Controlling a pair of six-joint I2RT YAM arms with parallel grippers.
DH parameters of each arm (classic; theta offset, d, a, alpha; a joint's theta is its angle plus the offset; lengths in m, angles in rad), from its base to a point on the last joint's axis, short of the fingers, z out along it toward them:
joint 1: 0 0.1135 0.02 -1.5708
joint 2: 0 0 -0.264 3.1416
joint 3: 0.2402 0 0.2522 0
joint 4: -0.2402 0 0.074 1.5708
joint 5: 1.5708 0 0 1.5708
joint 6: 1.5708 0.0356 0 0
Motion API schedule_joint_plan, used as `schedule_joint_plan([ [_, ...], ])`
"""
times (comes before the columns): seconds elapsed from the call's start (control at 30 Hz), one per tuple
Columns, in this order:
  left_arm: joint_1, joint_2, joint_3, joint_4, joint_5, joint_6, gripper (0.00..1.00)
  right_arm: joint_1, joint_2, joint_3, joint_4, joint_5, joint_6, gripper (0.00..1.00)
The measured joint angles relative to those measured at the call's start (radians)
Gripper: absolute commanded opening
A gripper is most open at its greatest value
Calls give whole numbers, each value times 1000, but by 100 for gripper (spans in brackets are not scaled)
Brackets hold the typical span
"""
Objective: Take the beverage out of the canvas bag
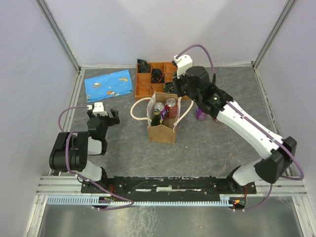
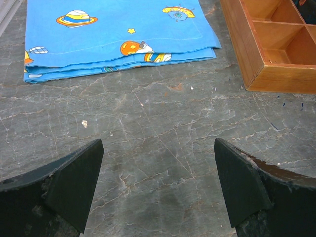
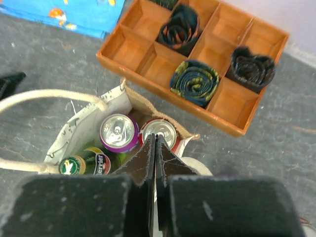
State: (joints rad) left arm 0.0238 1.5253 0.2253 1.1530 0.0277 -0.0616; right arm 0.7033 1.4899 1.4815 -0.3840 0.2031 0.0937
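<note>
The tan canvas bag (image 1: 162,132) stands upright mid-table with cream rope handles (image 1: 139,109). Inside it are a purple can (image 1: 159,107), a red can (image 1: 171,104) and a green bottle (image 1: 156,117). In the right wrist view I see the bag's rim (image 3: 148,109), the purple can (image 3: 118,132), the red can (image 3: 167,129) and the green bottle (image 3: 83,162). My right gripper (image 3: 155,136) is shut and empty, its tips well above the red can; it hovers at the bag's far side (image 1: 176,92). My left gripper (image 2: 159,144) is open and empty over bare table, left of the bag (image 1: 103,114).
An orange-brown compartment tray (image 1: 144,79) with rolled ties stands behind the bag, also in the right wrist view (image 3: 129,43) and the left wrist view (image 2: 247,54). A folded blue cloth (image 1: 109,85) lies at the back left. Another purple can (image 1: 201,113) stands right of the bag.
</note>
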Motion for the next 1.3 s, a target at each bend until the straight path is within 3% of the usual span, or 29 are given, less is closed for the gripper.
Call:
schedule_joint_plan([
  [0.2, 0, 0, 0, 0, 0, 0, 99, 0, 109, 9, -55, -30, 18, 0],
  [0.33, 0, 0, 0, 0, 0, 0, 99, 0, 164, 21, -74, -62, 30, 29],
  [0.5, 0, 0, 0, 0, 0, 0, 99, 0, 229, 28, -85, -73, 43, 39],
  [0.63, 0, 0, 0, 0, 0, 0, 99, 0, 272, 35, -98, -69, 60, 59],
  [0.77, 0, 0, 0, 0, 0, 0, 99, 0, 294, 35, -108, -41, 69, 71],
  [1.3, 0, 0, 0, 0, 0, 0, 99, 0, 361, 37, -94, 95, 90, 72],
])
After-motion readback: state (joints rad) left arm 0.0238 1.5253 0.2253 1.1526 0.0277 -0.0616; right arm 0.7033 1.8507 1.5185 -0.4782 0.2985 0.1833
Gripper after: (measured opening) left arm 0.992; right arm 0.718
